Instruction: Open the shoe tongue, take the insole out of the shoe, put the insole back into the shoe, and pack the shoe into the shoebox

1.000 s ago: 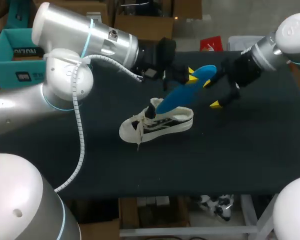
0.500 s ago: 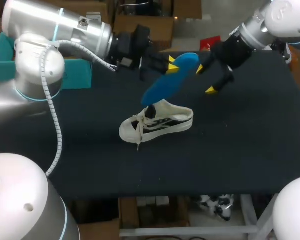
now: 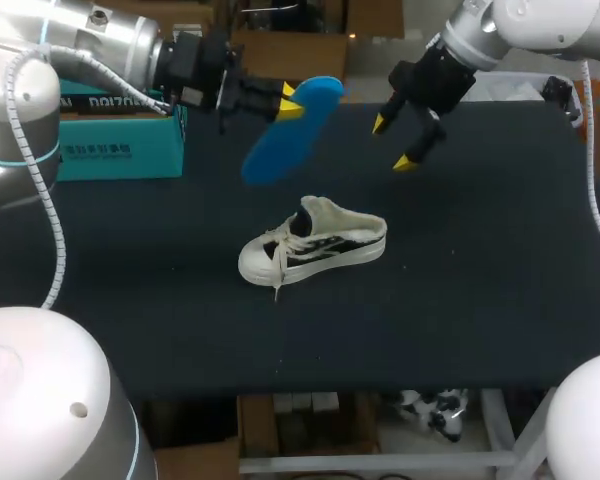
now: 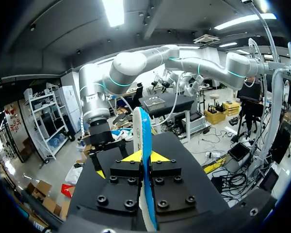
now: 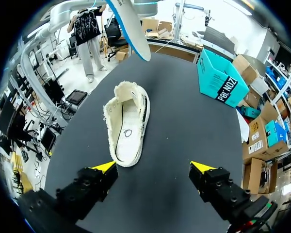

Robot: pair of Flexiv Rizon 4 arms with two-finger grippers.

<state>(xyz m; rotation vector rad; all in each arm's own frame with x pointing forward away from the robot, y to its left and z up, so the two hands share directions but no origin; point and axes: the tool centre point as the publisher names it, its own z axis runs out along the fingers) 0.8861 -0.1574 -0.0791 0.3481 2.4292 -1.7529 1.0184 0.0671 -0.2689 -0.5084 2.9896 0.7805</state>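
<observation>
A white sneaker (image 3: 314, 248) with dark side stripes stands upright mid-table, toe toward the left; the right wrist view looks into its empty inside (image 5: 127, 127). My left gripper (image 3: 288, 102) is shut on the blue insole (image 3: 281, 143), which hangs in the air above and behind the shoe, clear of it. In the left wrist view the insole (image 4: 144, 165) stands edge-on between the yellow tips (image 4: 145, 157). My right gripper (image 3: 391, 143) hovers open behind the shoe's heel with nothing between its fingers (image 5: 153, 167). The teal shoebox (image 3: 115, 130) sits at the back left.
The black table (image 3: 480, 280) has bare room at the front and to the right of the shoe. The teal box (image 5: 220, 77) lies beyond the shoe as seen from the right wrist.
My left gripper has pulled the blue insole out of the shoe and carried it up and to the left. The right gripper has drawn back, up and away from the shoe, staying open.
</observation>
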